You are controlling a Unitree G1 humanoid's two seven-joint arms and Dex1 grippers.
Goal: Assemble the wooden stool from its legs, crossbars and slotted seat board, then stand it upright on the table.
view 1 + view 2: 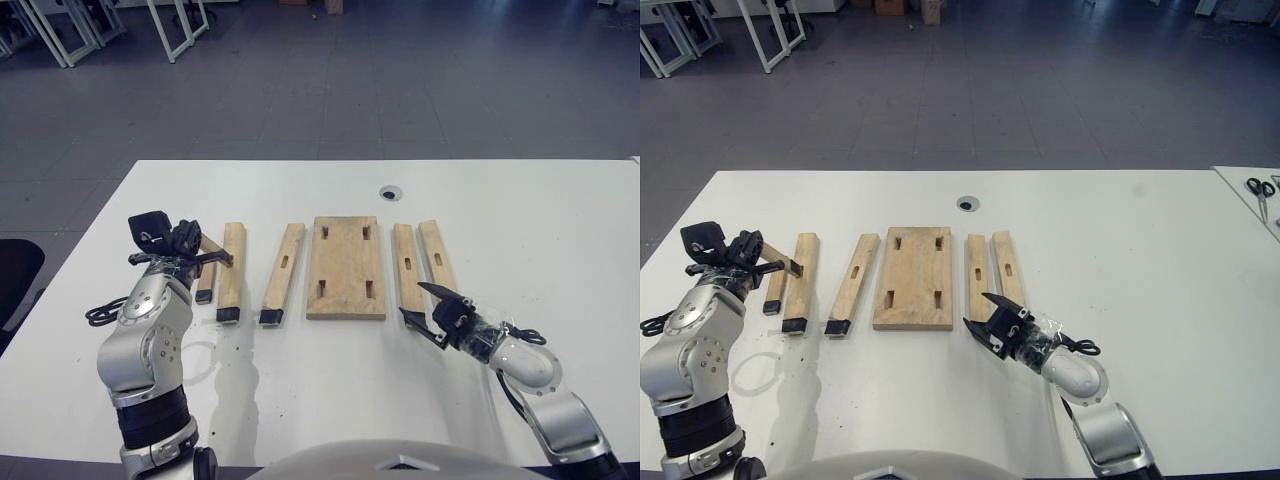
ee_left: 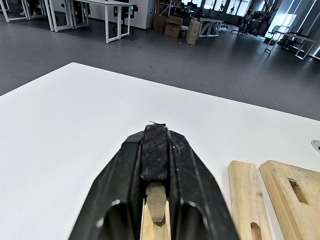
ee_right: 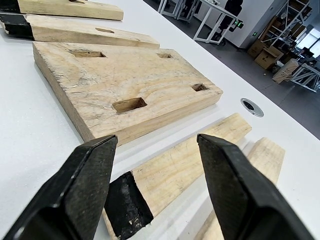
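Left tool [image 1: 216,256] is clamped on a thin pale wooden crossbar [image 2: 156,202]. Right tool [image 3: 156,143] is spread wide at the black-capped end of a pale wooden leg [image 3: 187,162], beside the slotted wooden seat board [image 3: 125,80] on the white counter [image 1: 520,230].

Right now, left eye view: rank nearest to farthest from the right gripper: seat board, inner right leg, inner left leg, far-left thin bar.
1. Inner right leg, just ahead of the right gripper.
2. Seat board, centre.
3. Inner left leg, left of the board.
4. Thin bar, far left, in the left gripper.

Open workshop hall: grey floor [image 1: 400,90], white-framed tables [image 2: 116,4], cardboard boxes [image 2: 173,28].
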